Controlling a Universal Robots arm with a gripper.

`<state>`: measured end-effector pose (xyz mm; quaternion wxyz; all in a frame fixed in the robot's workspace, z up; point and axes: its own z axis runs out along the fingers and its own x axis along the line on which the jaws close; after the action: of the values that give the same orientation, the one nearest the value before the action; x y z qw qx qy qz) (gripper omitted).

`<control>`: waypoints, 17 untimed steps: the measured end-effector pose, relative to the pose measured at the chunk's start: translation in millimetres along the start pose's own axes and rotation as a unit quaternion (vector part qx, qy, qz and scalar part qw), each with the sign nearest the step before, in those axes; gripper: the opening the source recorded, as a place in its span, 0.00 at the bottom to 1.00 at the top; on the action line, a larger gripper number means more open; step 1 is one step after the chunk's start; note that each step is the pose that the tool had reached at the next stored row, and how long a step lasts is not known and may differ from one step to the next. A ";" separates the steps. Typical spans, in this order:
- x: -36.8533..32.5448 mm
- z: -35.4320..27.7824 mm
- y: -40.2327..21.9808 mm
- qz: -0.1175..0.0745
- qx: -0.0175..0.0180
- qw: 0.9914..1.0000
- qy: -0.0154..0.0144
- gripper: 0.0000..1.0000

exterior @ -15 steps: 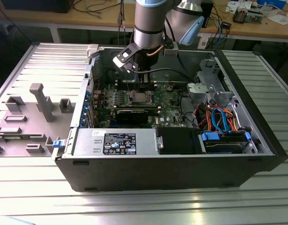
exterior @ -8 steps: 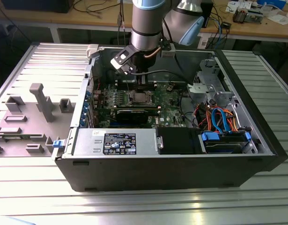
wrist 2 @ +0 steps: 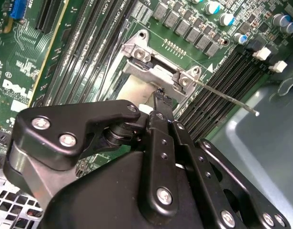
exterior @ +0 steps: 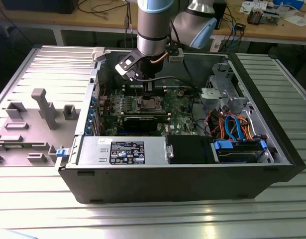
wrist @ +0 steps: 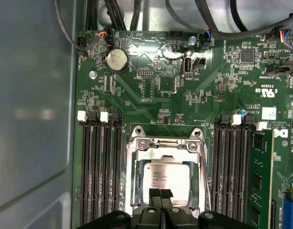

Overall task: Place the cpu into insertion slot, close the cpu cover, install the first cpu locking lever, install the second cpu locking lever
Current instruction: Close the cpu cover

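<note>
Inside the open computer case (exterior: 192, 174) lying on a ribbed metal table (exterior: 143, 219), the gripper (wrist: 161, 194) hangs with fingers drawn together on nothing, tips just over one edge of the cpu (wrist: 166, 174), memory slots (wrist: 99, 171) flanking close on both sides. The cpu lies flat, face up, in the insertion slot (wrist: 139, 181), edges square with those slots, the cpu cover (wrist: 165, 144) framing it. A thin lever rod (wrist 2: 222, 98) juts free, slanting over the slots.

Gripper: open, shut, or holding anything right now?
Gripper: shut, fingertips together with nothing seen between them, poised at the edge of the cpu, which is framed by the cpu cover.
</note>
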<state>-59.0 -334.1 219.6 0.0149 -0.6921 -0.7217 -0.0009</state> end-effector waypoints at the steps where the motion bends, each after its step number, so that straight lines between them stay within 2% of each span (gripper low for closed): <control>1: 0.0 0.6 -0.6 0.000 0.000 1.000 0.000 0.11; 9: 0.0 10.6 -5.6 0.000 0.000 1.000 -0.001 0.11; 17: -0.1 15.3 -7.4 0.000 0.000 1.000 -0.001 0.11</control>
<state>-66.7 -334.2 204.4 0.0144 -0.6921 -0.7217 -0.0002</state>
